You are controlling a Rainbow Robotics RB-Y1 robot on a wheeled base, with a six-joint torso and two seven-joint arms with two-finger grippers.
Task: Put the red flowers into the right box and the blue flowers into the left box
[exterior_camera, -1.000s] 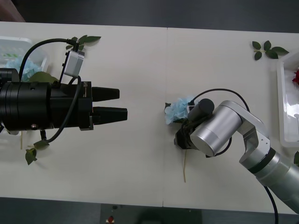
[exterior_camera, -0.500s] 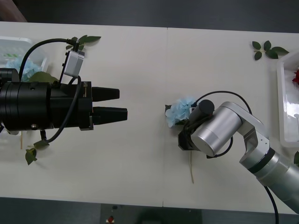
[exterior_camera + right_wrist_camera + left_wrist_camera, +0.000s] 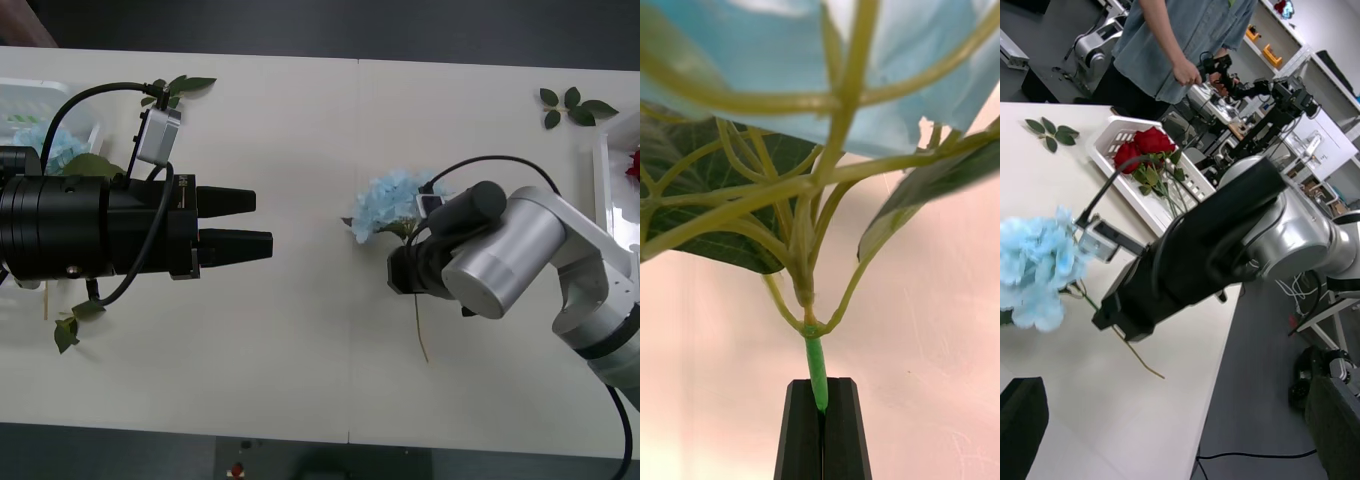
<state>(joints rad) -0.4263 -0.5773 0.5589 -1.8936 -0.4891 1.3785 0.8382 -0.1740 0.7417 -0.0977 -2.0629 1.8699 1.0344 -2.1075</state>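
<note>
The right gripper (image 3: 822, 409) is clamped on the thin green stem of a blue hydrangea (image 3: 385, 203) near the middle of the table (image 3: 300, 120), just below where the stem branches, probably so the fluffy pale-blue head and broad veined leaf hang free. The left gripper (image 3: 235, 224) waits over the table's left side, black tapered fingers wide apart. The ribbed white left box (image 3: 25, 100) sits far left; red roses (image 3: 1142, 146) fill the right box (image 3: 1120, 135).
</note>
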